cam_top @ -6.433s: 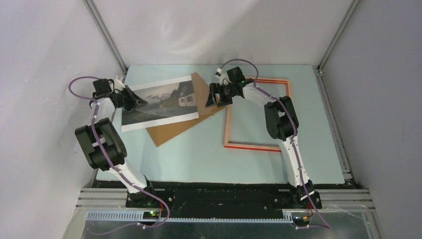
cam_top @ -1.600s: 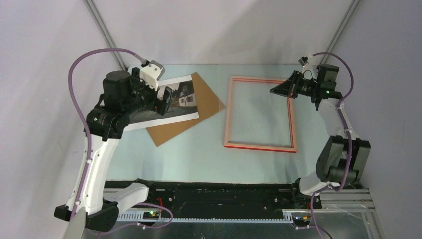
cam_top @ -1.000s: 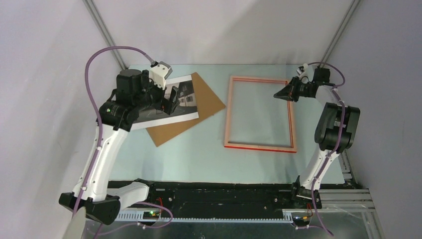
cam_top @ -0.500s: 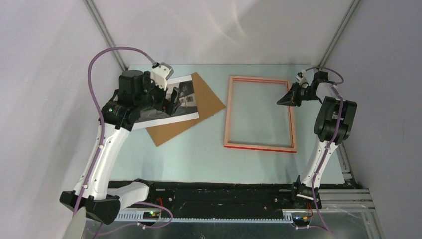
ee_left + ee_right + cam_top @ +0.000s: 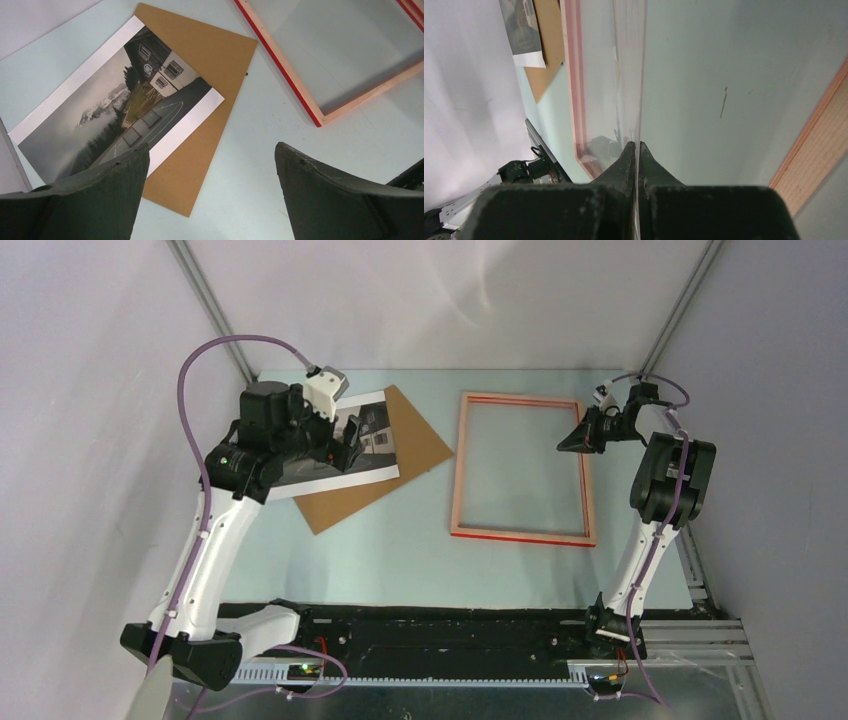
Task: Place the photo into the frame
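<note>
Pale blue table point(image 5: 400, 550) under both arms: the photo point(image 5: 120, 115) lies on a brown backing board point(image 5: 210, 65), just ahead of my left gripper point(image 5: 211, 149), fingers spread wide. It looks light, floppy and easily creased, so I'd nip it by a white margin. My right gripper point(image 5: 636, 145) is pinched on what looks like a clear pane point(image 5: 629, 75) over the frame point(image 5: 574, 75).

A pale blue-green tabletop point(image 5: 400, 550) carries three flat things. A plain brown rectangular backing board point(image 5: 345, 505) lies askew at the left. A grey misty landscape photo point(image 5: 375, 445) lies partly over it. Close by to the right lies a thin rectangular picture frame point(image 5: 457, 480), pale wood up, red-edged.
</note>
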`<state>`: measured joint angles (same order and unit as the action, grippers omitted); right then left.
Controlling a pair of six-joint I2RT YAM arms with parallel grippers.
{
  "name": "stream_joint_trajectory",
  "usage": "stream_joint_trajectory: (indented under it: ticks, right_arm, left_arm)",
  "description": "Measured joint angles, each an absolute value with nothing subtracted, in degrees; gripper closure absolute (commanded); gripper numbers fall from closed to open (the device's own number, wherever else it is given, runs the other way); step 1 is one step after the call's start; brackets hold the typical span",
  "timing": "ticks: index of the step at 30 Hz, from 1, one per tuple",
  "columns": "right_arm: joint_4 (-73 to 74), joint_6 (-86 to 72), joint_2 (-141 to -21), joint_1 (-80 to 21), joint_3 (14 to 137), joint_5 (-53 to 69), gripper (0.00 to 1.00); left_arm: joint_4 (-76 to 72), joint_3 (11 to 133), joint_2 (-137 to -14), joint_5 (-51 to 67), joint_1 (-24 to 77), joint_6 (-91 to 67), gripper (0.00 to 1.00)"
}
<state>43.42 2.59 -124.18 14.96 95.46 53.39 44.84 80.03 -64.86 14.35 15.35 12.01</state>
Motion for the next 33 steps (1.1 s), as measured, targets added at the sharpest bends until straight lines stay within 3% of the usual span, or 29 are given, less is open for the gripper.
stream_joint_trajectory:
  ticks: [33]
  right_arm:
    - [39.35, 0.71, -124.22, 16.36, 94.67, 52.45, 1.0]
  left_arm:
    - [44.62, 79.44, -64.88, 14.35, 15.35, 12.01, 0.0]
